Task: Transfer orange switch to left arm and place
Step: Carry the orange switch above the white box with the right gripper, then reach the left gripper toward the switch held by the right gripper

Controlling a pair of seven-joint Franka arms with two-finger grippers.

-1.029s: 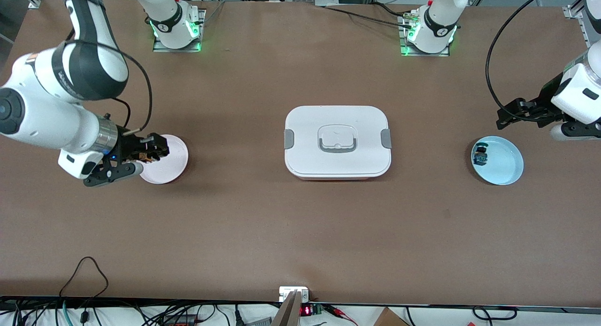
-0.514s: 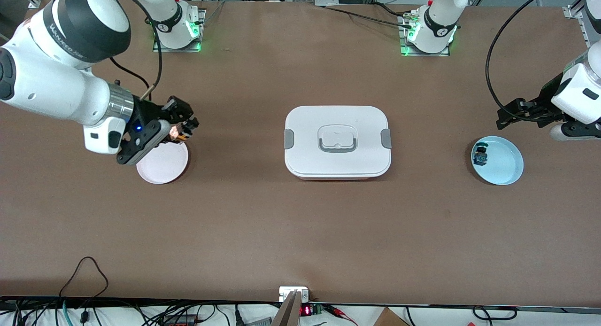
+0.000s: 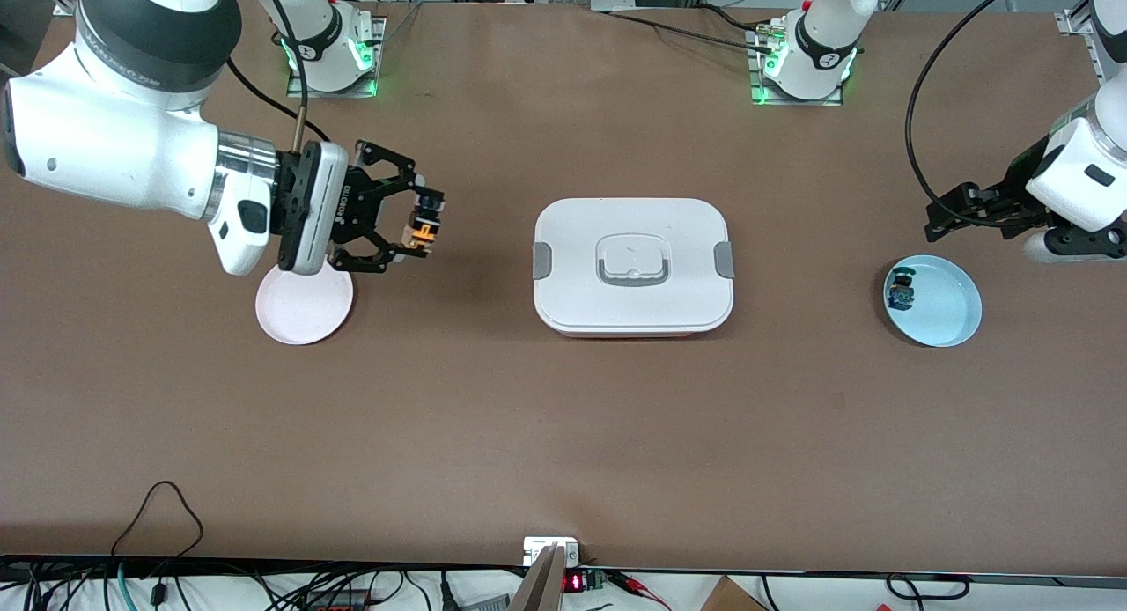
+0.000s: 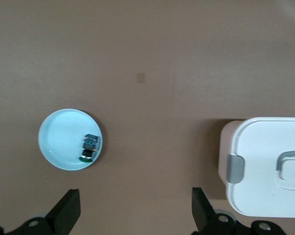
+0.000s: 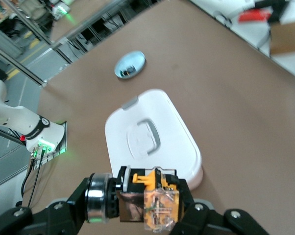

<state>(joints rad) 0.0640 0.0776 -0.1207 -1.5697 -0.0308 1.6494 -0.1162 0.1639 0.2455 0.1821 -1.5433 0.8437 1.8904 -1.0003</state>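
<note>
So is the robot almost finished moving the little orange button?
Not yet. Done: the right gripper has the orange switch shut in its jaws and up off the pink plate. In hand: it hangs over bare table between that plate and the white box. Left: get round the box and pass it to the left gripper, waiting open near the blue plate.

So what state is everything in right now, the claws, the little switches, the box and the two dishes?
right gripper: shut on the orange switch, up over the table between the pink dish and the box
left gripper: open, holding nothing, waiting above the table by the blue dish
box: lid on
pink dish: empty
blue dish: holds the blue-green switch
</note>
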